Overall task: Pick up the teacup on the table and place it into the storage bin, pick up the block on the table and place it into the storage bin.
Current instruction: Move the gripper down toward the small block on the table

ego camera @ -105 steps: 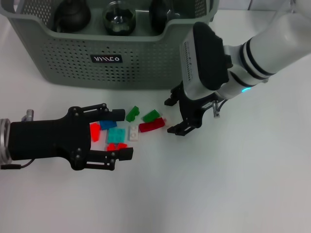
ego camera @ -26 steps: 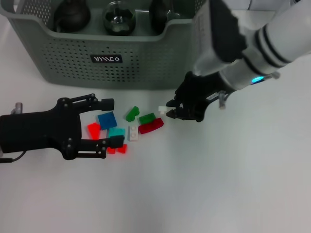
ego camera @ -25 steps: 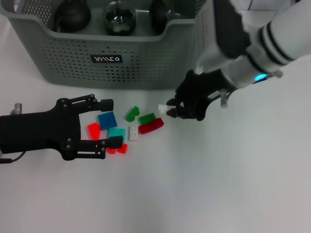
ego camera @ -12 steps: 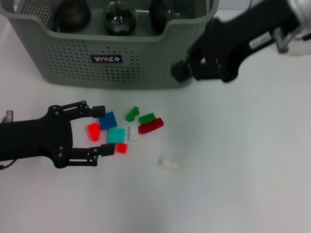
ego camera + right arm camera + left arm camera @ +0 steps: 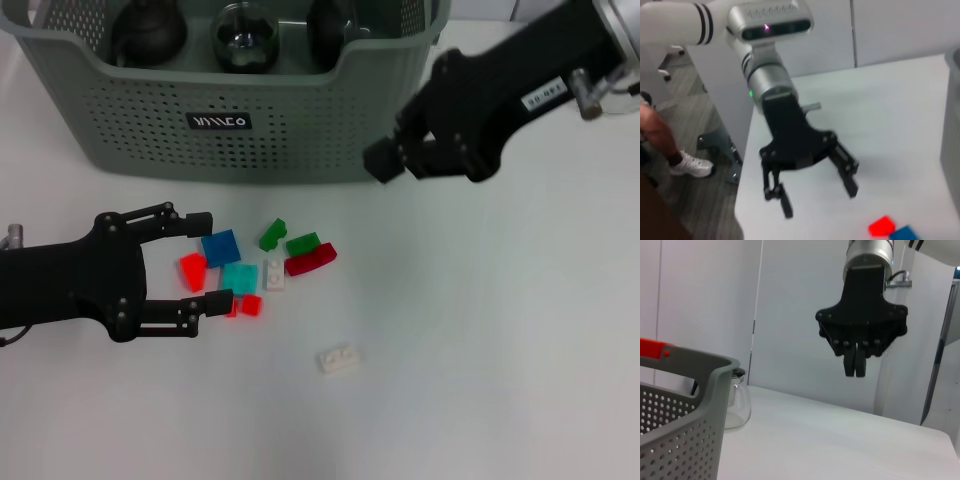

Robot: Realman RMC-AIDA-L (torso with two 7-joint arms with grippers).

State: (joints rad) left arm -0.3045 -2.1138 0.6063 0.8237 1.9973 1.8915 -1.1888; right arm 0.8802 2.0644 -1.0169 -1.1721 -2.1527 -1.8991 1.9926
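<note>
A white block (image 5: 339,358) lies loose on the white table (image 5: 500,350), at about five o'clock from a cluster of small bricks and well apart from both grippers. The cluster sits just in front of the storage bin (image 5: 150,120): a blue tile (image 5: 221,247), a teal tile (image 5: 239,278), a red-orange piece (image 5: 193,270), a small red brick (image 5: 250,304), a white brick (image 5: 274,273), two green bricks (image 5: 272,234) and a dark red brick (image 5: 311,260). The left gripper (image 5: 206,261) hovers above the table at nine o'clock from the cluster, fingers spread wide, with the red-orange piece and the blue tile on the table below, beyond the fingertips; it grips nothing. The right gripper (image 5: 383,160) hangs raised at the bin's front right corner, roughly one o'clock from the bricks; in the left wrist view its fingers (image 5: 855,360) are pressed together with nothing between them. The grey-green bin, with perforated walls and a black label (image 5: 219,121), fills the twelve o'clock side of the table and already holds dark rounded vessels (image 5: 148,32) and a shiny round one (image 5: 243,38). A clear glass flask (image 5: 736,402) stands on the table beyond the bin's corner in the left wrist view. The right wrist view shows the left gripper (image 5: 815,190) open above the table edge, the red-orange piece (image 5: 881,226) and the blue tile (image 5: 904,234) near it
</note>
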